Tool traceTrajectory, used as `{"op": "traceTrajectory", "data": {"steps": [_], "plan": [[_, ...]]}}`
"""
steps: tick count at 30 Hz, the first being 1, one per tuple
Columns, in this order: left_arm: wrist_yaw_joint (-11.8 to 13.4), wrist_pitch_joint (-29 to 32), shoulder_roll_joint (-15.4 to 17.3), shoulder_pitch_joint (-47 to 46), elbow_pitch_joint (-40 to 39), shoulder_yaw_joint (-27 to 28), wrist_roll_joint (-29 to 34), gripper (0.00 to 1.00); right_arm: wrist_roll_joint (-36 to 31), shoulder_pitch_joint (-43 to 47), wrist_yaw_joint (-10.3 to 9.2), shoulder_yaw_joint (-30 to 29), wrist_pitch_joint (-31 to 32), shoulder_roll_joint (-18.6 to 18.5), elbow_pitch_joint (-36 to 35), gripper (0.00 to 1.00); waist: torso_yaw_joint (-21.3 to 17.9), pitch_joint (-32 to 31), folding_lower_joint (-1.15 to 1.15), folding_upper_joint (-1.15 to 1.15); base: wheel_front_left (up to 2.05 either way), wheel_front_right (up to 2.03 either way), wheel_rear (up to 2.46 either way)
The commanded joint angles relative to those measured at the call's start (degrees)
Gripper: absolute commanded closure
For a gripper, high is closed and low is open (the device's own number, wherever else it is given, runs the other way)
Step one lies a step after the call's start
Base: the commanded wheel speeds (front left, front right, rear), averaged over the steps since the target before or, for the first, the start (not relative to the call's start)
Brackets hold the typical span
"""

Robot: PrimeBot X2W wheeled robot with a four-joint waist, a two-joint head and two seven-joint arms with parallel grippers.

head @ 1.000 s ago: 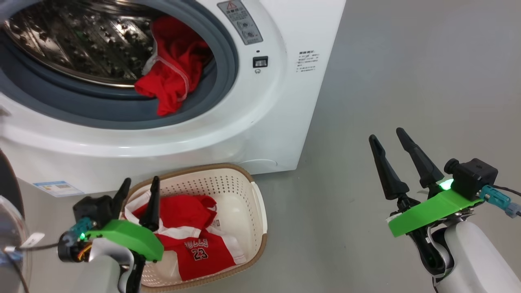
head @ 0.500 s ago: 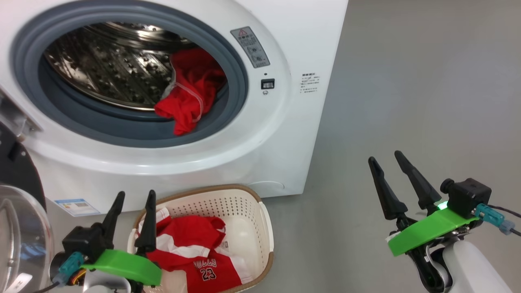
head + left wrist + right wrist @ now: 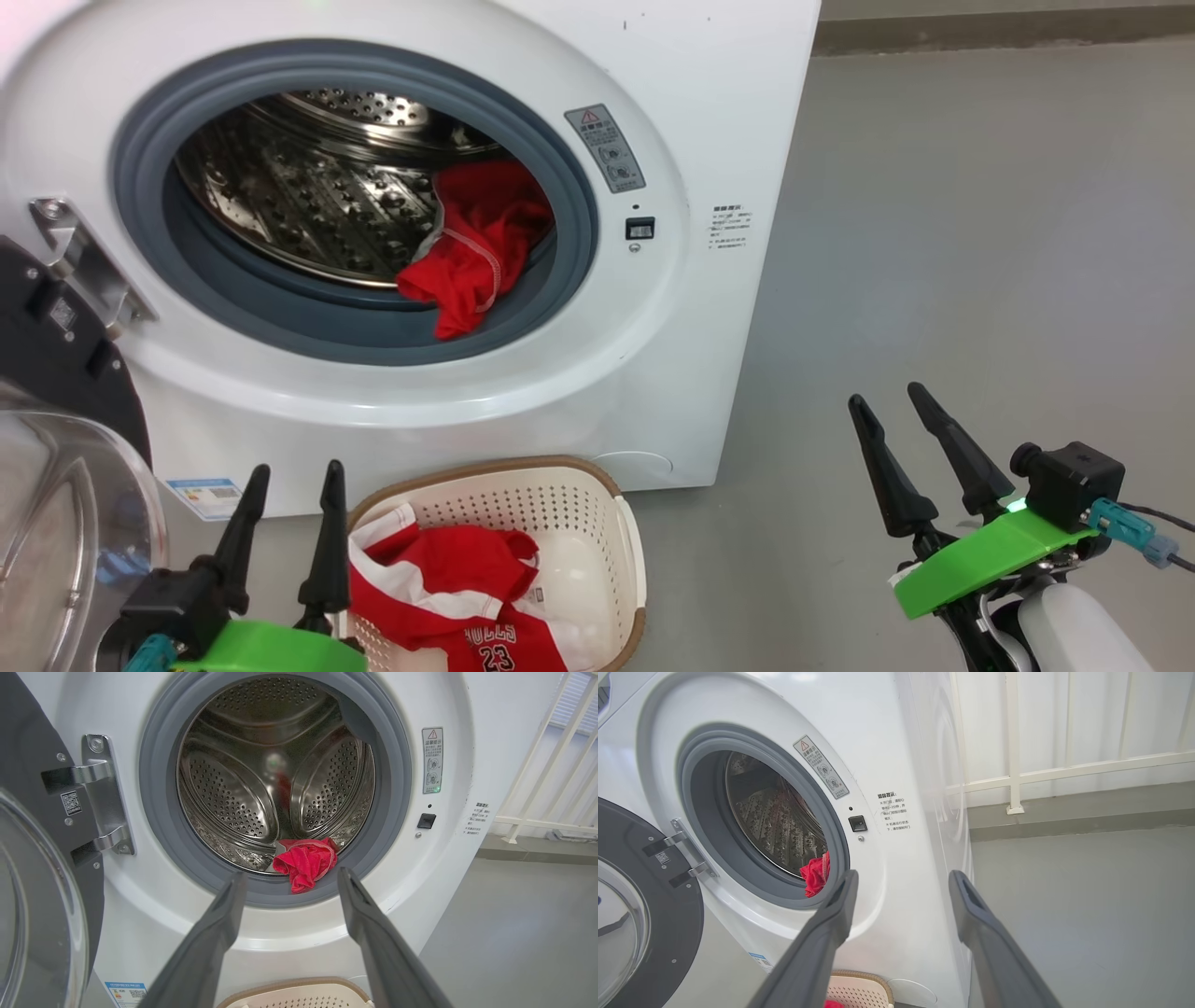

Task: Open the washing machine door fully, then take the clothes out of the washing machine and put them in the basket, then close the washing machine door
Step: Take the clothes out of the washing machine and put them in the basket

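Note:
The white washing machine (image 3: 672, 103) stands in front of me with its door (image 3: 56, 364) swung open at the left, black rim and clear glass bowl showing. One red piece of the clothes (image 3: 476, 252) hangs over the grey gasket at the drum's lower right, seen also as a red bundle (image 3: 306, 861) and a red edge (image 3: 815, 875). On the floor below, the cream basket (image 3: 523, 499) holds a red jersey (image 3: 448, 588) numbered 23. My left gripper (image 3: 295, 467) is open beside the basket's left end. My right gripper (image 3: 885, 394) is open over bare floor, right of the machine.
Grey floor (image 3: 980, 233) stretches to the right of the machine. A white railing (image 3: 1064, 770) runs behind it. The open door (image 3: 28, 826) with its steel hinge (image 3: 100, 793) juts out at the left. A blue label (image 3: 210, 495) marks the machine's lower left corner.
The whole head view has shifted, so the camera moved: more of the drum opening and the door now show. Both grippers stay open and empty; the clothes lie as before.

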Motion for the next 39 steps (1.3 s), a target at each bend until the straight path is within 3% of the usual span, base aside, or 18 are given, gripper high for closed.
{"op": "traceTrajectory", "data": {"steps": [1,27,39], "plan": [[0.61,0.22,1.34,-0.19,-2.57,2.01,-0.27,0.00,1.06,0.28,0.09,0.71,-0.69,-0.48,-1.42,0.00,0.38,-0.32,0.00,0.00,0.00,0.00,0.00],[1.64,1.45,1.50,0.23,-4.93,0.74,-1.46,0.00,1.12,-0.07,0.09,1.59,-0.69,-1.36,-1.56,0.00,0.15,0.88,0.00,0.00,0.00,0.00,0.00],[0.45,4.50,2.05,-9.50,-1.97,-1.95,-0.47,0.00,0.94,-1.57,0.09,1.19,-0.69,-1.64,-2.79,0.00,-1.45,5.27,0.00,0.00,0.00,0.00,0.00]]}}
